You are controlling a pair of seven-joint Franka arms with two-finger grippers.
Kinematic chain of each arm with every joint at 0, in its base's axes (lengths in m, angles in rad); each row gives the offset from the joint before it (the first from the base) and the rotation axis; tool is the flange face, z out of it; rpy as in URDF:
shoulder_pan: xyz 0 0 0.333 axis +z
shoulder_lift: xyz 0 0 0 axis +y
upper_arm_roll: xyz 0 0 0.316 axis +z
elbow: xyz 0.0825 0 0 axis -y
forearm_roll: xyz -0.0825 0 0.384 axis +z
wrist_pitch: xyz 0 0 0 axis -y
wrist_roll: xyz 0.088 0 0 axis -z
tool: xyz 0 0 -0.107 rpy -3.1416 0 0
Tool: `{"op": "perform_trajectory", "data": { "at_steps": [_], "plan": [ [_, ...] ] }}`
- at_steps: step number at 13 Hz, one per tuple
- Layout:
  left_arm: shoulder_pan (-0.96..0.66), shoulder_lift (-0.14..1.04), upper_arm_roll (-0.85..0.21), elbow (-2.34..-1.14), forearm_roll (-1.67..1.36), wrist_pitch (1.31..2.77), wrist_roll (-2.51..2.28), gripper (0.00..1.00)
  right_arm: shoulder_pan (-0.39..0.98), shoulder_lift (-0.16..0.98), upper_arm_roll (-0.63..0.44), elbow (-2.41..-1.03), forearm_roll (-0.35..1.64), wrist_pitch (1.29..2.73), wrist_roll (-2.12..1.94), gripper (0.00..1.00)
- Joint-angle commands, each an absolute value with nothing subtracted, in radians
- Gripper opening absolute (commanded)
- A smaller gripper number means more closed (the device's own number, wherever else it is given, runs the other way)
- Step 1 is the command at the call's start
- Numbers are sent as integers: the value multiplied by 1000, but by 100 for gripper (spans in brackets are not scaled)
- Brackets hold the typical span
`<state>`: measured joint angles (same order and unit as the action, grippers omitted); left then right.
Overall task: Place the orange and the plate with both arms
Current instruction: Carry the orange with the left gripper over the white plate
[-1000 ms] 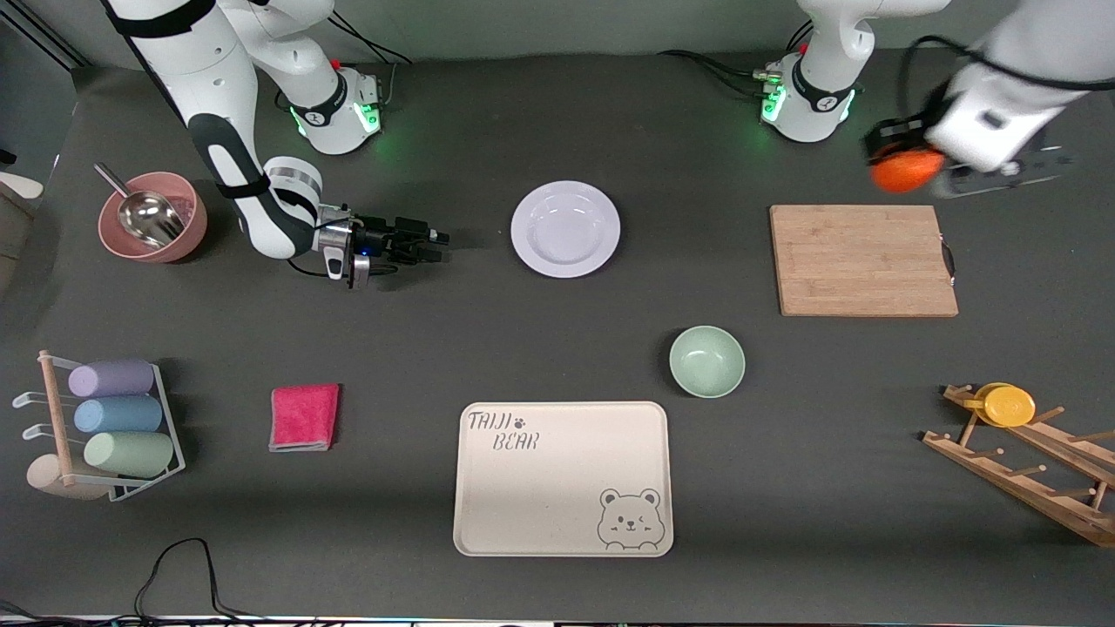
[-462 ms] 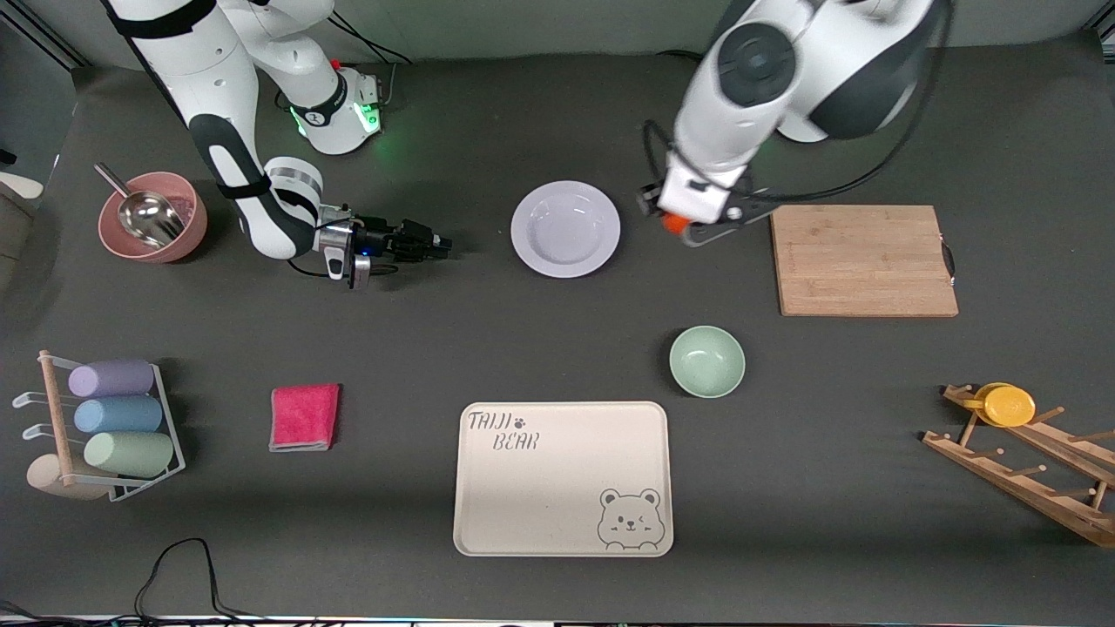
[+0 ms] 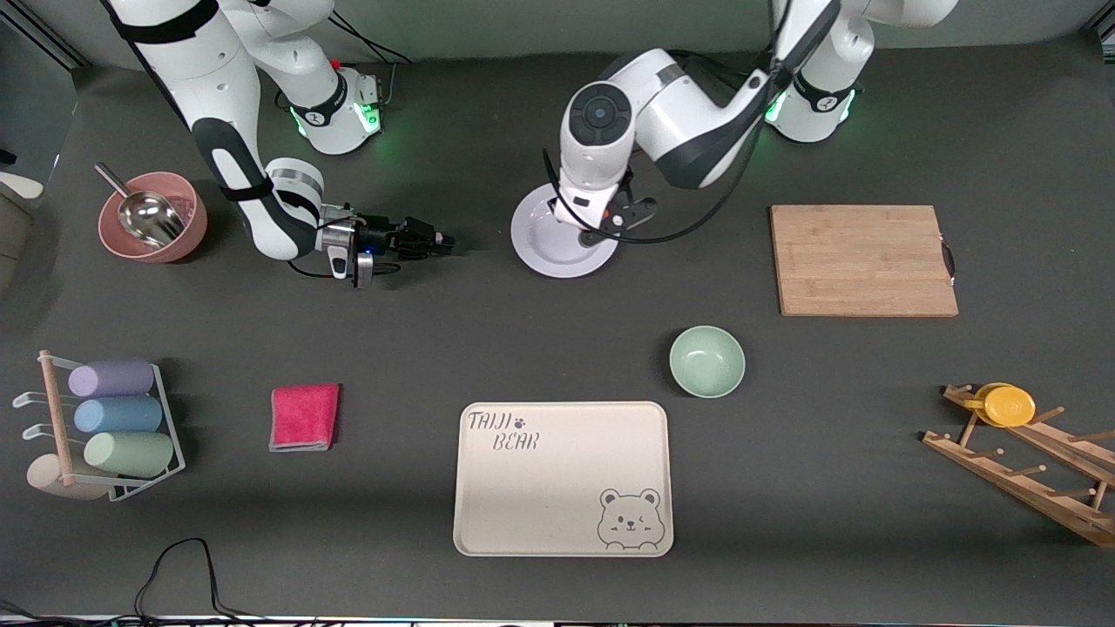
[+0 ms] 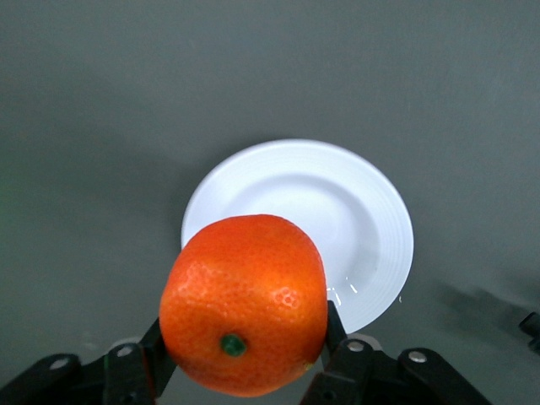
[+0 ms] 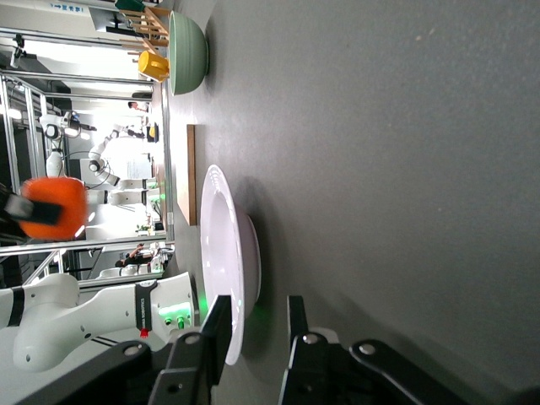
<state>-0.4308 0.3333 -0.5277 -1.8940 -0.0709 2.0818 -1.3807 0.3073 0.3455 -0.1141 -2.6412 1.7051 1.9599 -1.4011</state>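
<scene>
**A:** Front view first. Where is everything?

**B:** The plate (image 3: pixel 557 248) lies on the tabletop (image 3: pixel 557 348) between the two bases, farther from the camera than the green bowl (image 3: pixel 706 361). The left arm reaches over it, and its left hand (image 3: pixel 610 222) hangs above the plate's rim; the orange is hidden under the wrist here. The right hand (image 3: pixel 431 240) sits low at the tabletop, beside the plate toward the right arm's end, not touching it.

**A:** And the left wrist view?

**B:** The orange (image 4: pixel 243 302) is clamped between the left hand's (image 4: pixel 245 354) fingers, with the plate (image 4: pixel 371 211) below and partly off to one side of it.

**A:** So a release now could miss?

**B:** I'd judge so. The orange seems nearer the rim than the well, and a round fruit dropped there may roll off onto the tabletop.

**A:** Right wrist view?

**B:** The right hand (image 5: pixel 257 325) has its fingers apart by a narrow gap, lined up with the plate's (image 5: pixel 221 253) edge. The orange (image 5: pixel 52 207) shows up in the air.

**A:** Risk there?

**B:** If that hand pushes in or lifts the rim while the orange lands, the plate could tip or slide.
</scene>
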Motion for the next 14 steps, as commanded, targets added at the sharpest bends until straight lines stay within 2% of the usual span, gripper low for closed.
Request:
{"op": "perform_trajectory", "data": {
  "at_steps": [1, 8, 14],
  "plan": [
    [-508, 350, -514, -1954, -45, 2193, -1451, 0, 318, 374, -120, -2628, 1733, 1944, -1453, 34],
    [-531, 558, -514, -1959, 234, 2370, -1634, 0, 318, 397, -120, -2628, 1733, 1944, -1466, 34],
    [-540, 594, -515, -1959, 241, 2413, -1670, 0, 318, 400, -120, -2628, 1733, 1944, -1470, 34]
  ]
}}
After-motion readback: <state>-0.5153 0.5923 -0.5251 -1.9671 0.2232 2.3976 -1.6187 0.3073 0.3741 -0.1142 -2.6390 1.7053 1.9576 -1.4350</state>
